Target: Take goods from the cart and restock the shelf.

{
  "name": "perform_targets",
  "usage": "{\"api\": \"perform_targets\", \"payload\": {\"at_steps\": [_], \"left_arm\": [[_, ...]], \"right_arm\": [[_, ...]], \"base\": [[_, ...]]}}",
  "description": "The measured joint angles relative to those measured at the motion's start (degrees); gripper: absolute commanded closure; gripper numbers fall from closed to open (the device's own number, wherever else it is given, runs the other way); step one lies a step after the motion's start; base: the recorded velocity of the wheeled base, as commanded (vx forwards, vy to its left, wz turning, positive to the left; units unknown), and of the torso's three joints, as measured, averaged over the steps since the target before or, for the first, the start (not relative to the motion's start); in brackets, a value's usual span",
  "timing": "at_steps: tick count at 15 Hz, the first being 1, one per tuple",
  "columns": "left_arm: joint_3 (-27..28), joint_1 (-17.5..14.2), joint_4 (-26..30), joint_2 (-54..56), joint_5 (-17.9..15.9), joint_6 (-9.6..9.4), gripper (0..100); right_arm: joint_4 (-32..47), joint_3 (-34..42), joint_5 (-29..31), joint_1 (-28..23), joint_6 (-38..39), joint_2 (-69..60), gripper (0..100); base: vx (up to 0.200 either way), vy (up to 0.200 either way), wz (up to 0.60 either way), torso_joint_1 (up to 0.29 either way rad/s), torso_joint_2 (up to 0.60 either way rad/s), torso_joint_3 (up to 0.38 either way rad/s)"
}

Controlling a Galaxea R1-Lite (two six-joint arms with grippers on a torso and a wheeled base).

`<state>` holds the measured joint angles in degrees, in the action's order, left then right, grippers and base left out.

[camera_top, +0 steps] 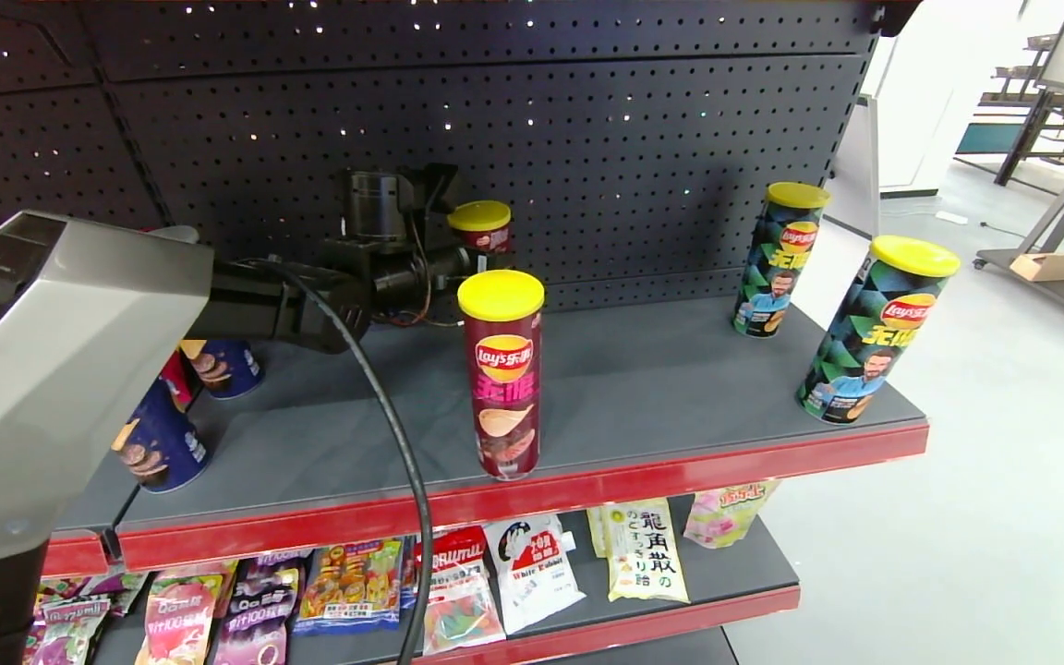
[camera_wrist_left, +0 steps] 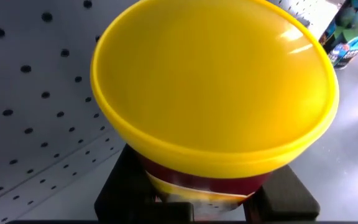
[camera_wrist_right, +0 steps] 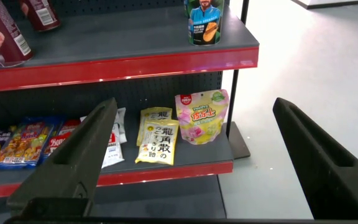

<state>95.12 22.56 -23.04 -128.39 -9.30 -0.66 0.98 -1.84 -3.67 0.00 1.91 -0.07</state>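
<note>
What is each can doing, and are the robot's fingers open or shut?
Back red can: upright, lid on, gripped.
Front red can: upright, lid on.
Back green can: upright, lid on.
Front green can: upright, lid on.
Blue cans: standing, tops hidden.
Bags: upright on lower shelf.
Left fingers: shut on the back red can.
Right fingers: open, empty.

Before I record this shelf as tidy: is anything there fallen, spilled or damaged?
Nothing stands out. The front maroon can, the rear green can and the corner green can stand upright, undamaged. The left claw holds a second maroon can near the pegboard.
</note>
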Motion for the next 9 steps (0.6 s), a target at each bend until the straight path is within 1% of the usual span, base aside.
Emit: {"api": "perform_targets", "payload": {"at_steps": [2,9], "left_arm": [[0.7,0.3,0.0,-0.4,0.2,0.34,100],[0.9,0.5,0.8,-1.0,1.4,0.39,100]], "right_arm": [[0.0,0.0,0.0,0.0,0.0,0.0,0],[0.0,0.0,0.0,0.0,0.0,0.0,0]], "base": [[0.0,0.0,0.0,0.0,0.0,0.0],[0.0,0.0,0.0,0.0,0.0,0.0]]}}
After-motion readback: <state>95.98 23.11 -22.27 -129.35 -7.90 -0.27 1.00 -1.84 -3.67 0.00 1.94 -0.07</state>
